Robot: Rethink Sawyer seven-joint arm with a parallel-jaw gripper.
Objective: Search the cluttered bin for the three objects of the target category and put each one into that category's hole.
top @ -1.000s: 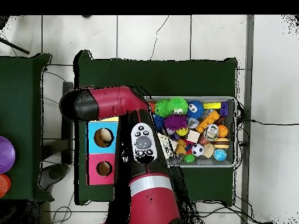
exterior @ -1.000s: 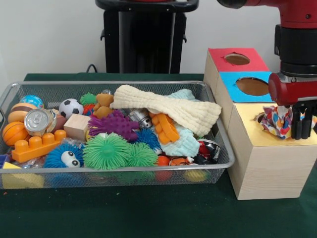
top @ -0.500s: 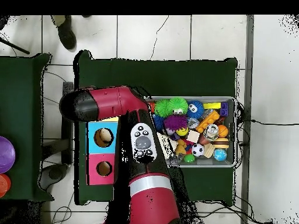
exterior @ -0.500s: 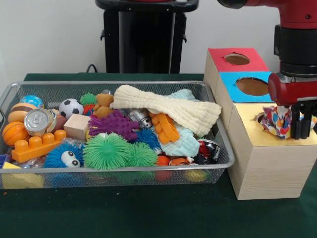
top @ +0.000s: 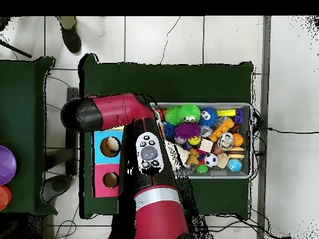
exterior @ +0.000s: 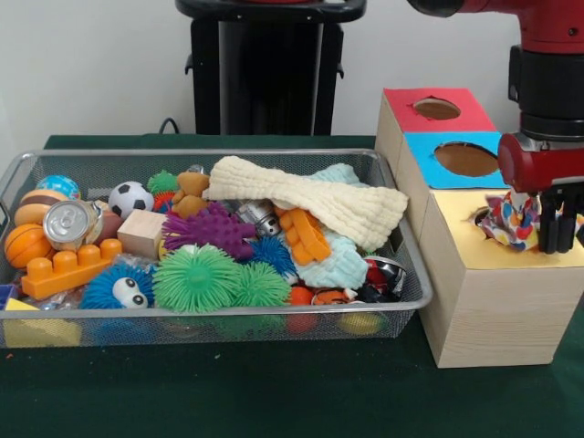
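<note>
A patterned multicolour cloth (exterior: 507,220) lies bunched in the hole of the yellow-topped wooden box (exterior: 497,301), partly sticking out. My gripper (exterior: 556,239) hangs right beside it on its right, low over the box top. To the left, the wire bin (exterior: 182,155) is heaped with toys. A cream towel (exterior: 310,196) is draped over the pile and a pale blue cloth (exterior: 338,260) sits under it. In the overhead view my arm (top: 124,112) hides the yellow box and the gripper.
A blue box (exterior: 461,160) and a red box (exterior: 436,108), each with a round hole, stand behind the yellow one. The bin holds spiky balls (exterior: 196,278), an orange brick (exterior: 68,269), a can (exterior: 68,222) and a soccer ball (exterior: 130,197). A person's shoe (top: 70,34) shows at the overhead view's top.
My gripper has barely moved beside the patterned cloth, which stays in the yellow box's hole. A person's shoe has come into the overhead view.
</note>
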